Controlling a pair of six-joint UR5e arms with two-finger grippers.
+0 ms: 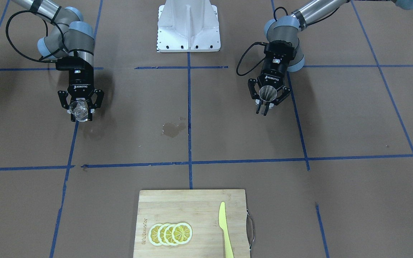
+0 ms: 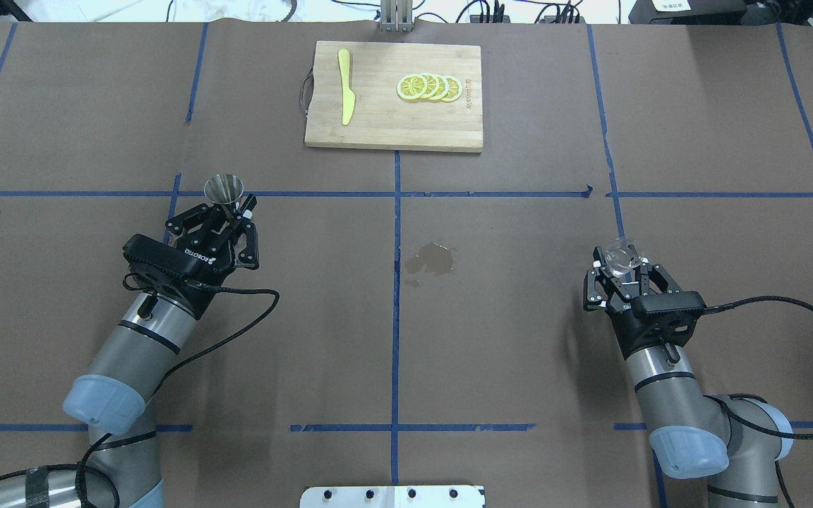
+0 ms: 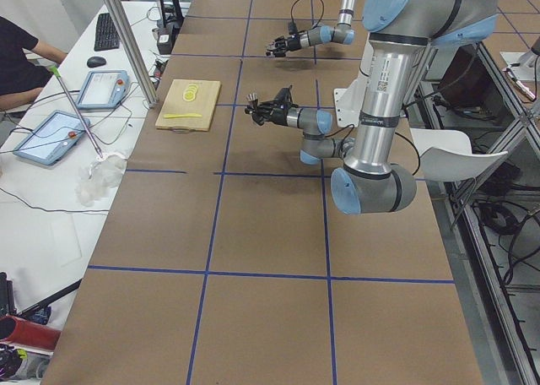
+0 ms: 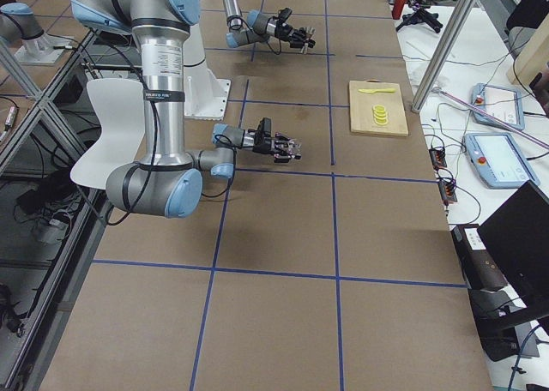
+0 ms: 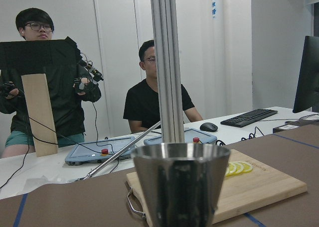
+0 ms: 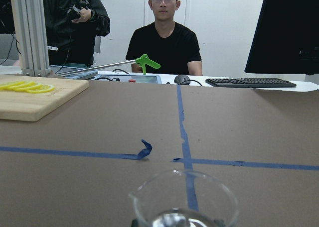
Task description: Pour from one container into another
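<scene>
The glass cup (image 2: 622,255) sits upright in my right gripper (image 2: 620,274), whose fingers are clenched on its sides. Its rim is level and the pouring lip is turned toward my left side. It appears to hang just above the table (image 2: 519,339), on my right half. The jigger (image 2: 224,189) stands upright in my left gripper (image 2: 227,214), clamped at its lower part, with its wide open mouth up and its rim free on all sides. It is on my left half, a little farther forward than the cup.

The two are well apart. A wide stretch of brown table lies between them, with a wet patch (image 2: 435,259) on it just right of the centre tape line (image 2: 396,339).

A cutting board (image 2: 392,134) lies at the far edge of the table, in the middle, well ahead of both grippers. It carries a yellow knife (image 2: 345,95) and lemon slices (image 2: 429,87). Beyond that edge stands a metal post (image 5: 167,62), and people (image 6: 167,38) are there.
</scene>
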